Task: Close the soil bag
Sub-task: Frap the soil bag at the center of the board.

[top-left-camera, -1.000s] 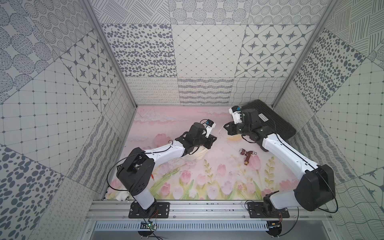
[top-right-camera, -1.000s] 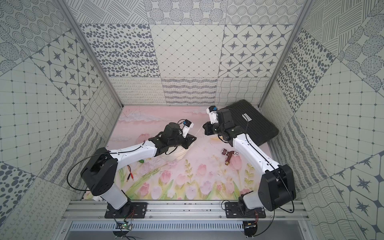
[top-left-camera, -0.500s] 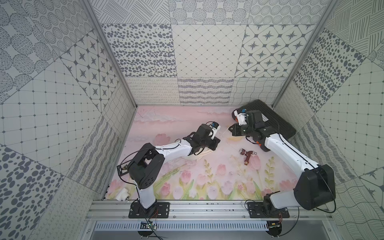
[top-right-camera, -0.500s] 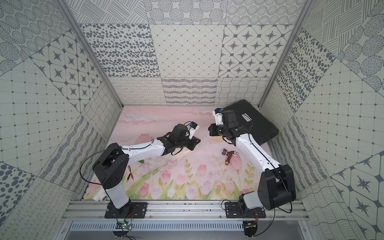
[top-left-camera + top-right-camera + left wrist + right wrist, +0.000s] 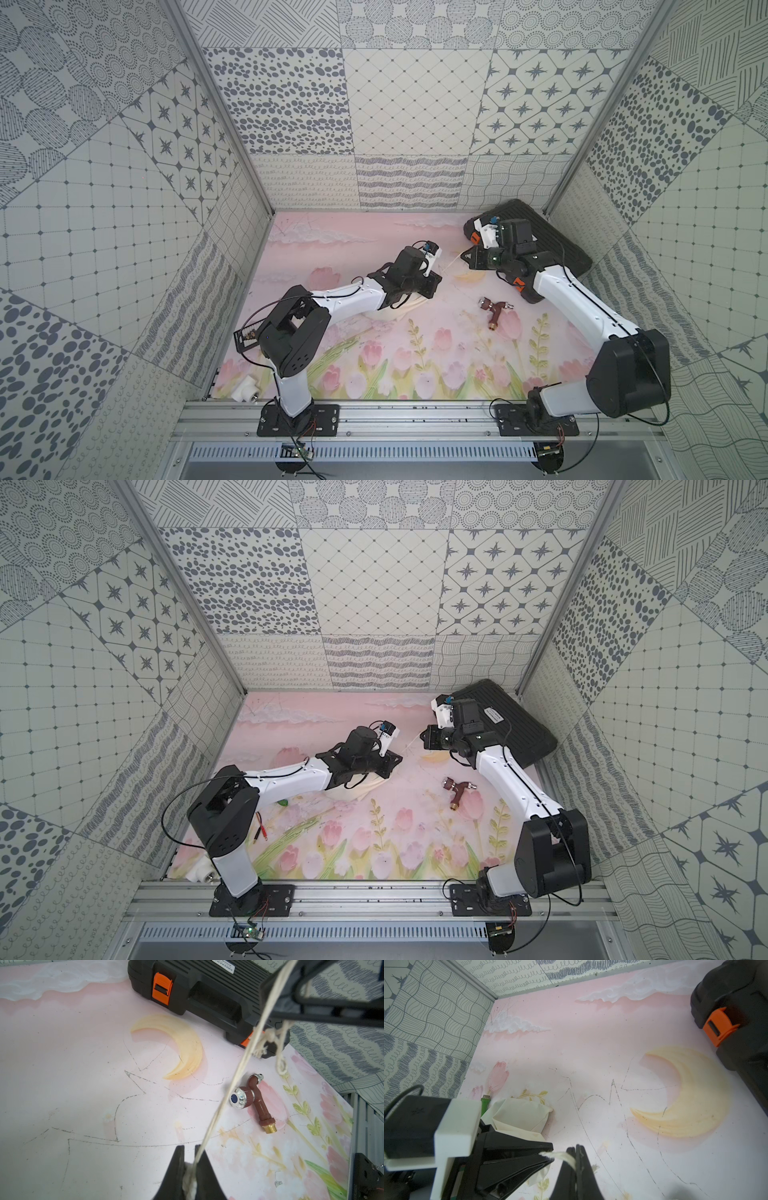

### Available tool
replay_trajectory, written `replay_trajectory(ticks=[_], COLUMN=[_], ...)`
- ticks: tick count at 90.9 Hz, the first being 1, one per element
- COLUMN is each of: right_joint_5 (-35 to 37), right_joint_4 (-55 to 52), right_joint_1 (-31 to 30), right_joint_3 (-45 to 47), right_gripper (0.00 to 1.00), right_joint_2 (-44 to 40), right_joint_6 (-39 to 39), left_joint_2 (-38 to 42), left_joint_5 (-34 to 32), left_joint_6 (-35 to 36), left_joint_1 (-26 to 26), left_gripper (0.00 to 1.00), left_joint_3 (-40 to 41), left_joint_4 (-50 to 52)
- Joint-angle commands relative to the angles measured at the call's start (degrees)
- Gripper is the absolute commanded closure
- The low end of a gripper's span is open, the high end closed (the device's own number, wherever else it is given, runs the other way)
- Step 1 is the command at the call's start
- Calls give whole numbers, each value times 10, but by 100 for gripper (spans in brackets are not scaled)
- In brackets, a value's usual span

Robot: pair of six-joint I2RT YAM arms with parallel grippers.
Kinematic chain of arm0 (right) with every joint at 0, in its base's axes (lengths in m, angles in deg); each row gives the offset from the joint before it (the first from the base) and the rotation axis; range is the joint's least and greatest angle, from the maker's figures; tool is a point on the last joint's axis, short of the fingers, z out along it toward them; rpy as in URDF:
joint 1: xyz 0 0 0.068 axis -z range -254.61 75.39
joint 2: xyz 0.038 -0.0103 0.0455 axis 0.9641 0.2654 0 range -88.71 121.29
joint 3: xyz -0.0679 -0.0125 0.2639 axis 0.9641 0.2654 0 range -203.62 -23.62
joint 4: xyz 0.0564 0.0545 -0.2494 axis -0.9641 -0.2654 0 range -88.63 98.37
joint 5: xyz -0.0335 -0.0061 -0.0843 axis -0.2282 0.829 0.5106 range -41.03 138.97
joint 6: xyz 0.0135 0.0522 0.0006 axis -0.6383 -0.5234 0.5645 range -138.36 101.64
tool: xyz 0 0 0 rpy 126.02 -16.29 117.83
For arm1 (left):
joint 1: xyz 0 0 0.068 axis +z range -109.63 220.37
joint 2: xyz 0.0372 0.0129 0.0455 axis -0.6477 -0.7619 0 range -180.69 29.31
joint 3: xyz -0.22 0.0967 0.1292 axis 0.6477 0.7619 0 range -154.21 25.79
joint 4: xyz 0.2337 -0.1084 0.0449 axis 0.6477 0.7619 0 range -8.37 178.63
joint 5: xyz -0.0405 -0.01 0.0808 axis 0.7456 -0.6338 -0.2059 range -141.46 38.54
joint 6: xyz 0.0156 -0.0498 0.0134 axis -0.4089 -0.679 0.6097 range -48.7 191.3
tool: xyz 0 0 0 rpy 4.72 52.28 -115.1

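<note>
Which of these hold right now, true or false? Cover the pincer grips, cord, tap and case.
1. The right pincer is shut on the cord. True.
2. The left pincer is open. False: it is shut on the soil bag at its neck.
3. The cord lies slack on the mat. False: it runs taut between the pincers.
4. The tap lies apart from the soil bag. True.
5. The black case is open. False: it is closed.

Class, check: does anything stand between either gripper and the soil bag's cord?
Nothing visible does. The left gripper is shut on the soil bag at its neck, the right gripper on the cord, which runs unobstructed between them.
</note>
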Motion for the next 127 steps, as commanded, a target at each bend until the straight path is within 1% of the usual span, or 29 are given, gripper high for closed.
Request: replay_trajectory(ticks=[1,11,21,39,48,64,79,86,93,97,102,114,117,122,127], right_joint_5=[129,113,137,133,119,97,122,92,56,36,28,1,-5,-8,-11], right_joint_4=[312,313,312,299,296,301,289,292,296,296,297,307,305,301,295], right_joint_1=[84,83,87,109,108,96,90,88,71,48,27,-18,-27,-38,-46], right_joint_3=[-103,-79,-59,-88,-93,-73,-69,-74,-76,-76,-70,-55,-54,-54,-57], right_gripper=[100,100,100,100,100,100,100,100,100,100,100,100,100,100,100], right_joint_2=[-28,-37,-52,-53,-51,-55,-62,-63,-61,-62,-65,-73,-74,-77,-78], right_joint_6=[-26,-31,-18,-20,-24,-28,1,-8,-10,0,7,12,14,18,23], left_joint_2=[-26,-18,-13,-7,-6,-12,-5,7,31,46,66,90,97,111,126], left_joint_5=[-91,-102,-108,-136,-152,-159,-183,-189,-171,-148,-129,-91,-83,-70,-62], left_joint_6=[-14,-15,-15,-26,-30,-30,-35,-34,-20,-11,3,23,30,42,53], left_joint_1=[-1,0,6,12,13,16,16,15,15,14,9,3,1,2,2], left_gripper=[86,86,84,83,83,83,82,82,80,77,73,72,70,62,60], left_joint_3=[30,30,29,21,16,11,3,2,9,9,3,-42,-52,-66,-76], left_joint_4=[613,615,619,635,645,653,676,681,654,627,594,544,526,499,462])
